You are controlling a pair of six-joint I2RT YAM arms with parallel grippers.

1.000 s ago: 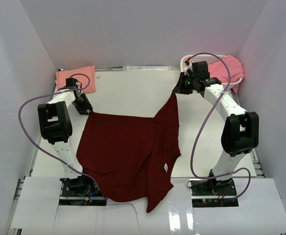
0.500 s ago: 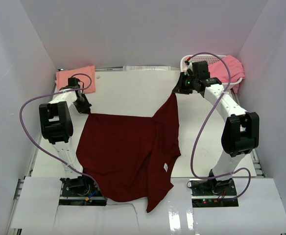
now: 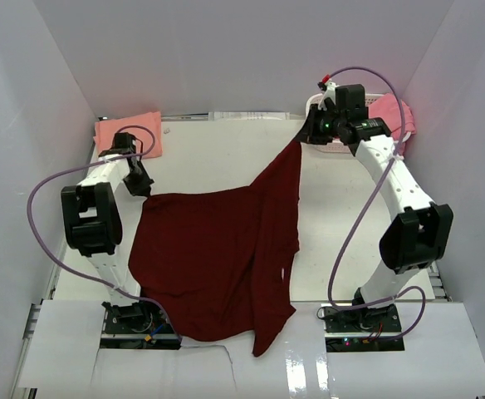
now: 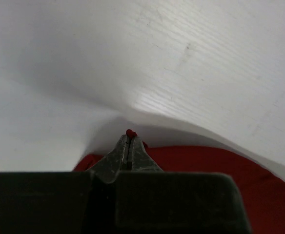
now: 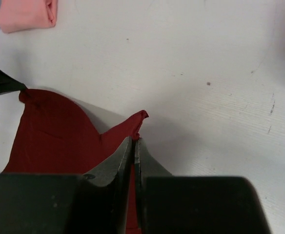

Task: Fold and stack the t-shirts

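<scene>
The dark maroon t-shirt (image 3: pixel 218 258) hangs spread between both arms, its lower hem trailing over the table's near edge. My left gripper (image 3: pixel 145 189) is shut on its left corner; in the left wrist view a bit of maroon cloth (image 4: pixel 130 132) pokes past the closed tips (image 4: pixel 128 139). My right gripper (image 3: pixel 303 139) is shut on the right corner and holds it raised; the right wrist view shows the cloth (image 5: pixel 50 131) pinched at the tips (image 5: pixel 134 140). A folded salmon-peach t-shirt (image 3: pixel 127 133) lies at the back left. A brighter pink t-shirt (image 3: pixel 389 115) lies in the basket.
The white lattice basket (image 3: pixel 335 148) stands at the back right, just behind my right gripper. White walls close in the table on three sides. The salmon-peach shirt also shows in the right wrist view (image 5: pixel 28 13) at the top left.
My right gripper has lifted with its corner of the maroon shirt, pulling the cloth taut and tilting its right side up. The left gripper has barely moved.
</scene>
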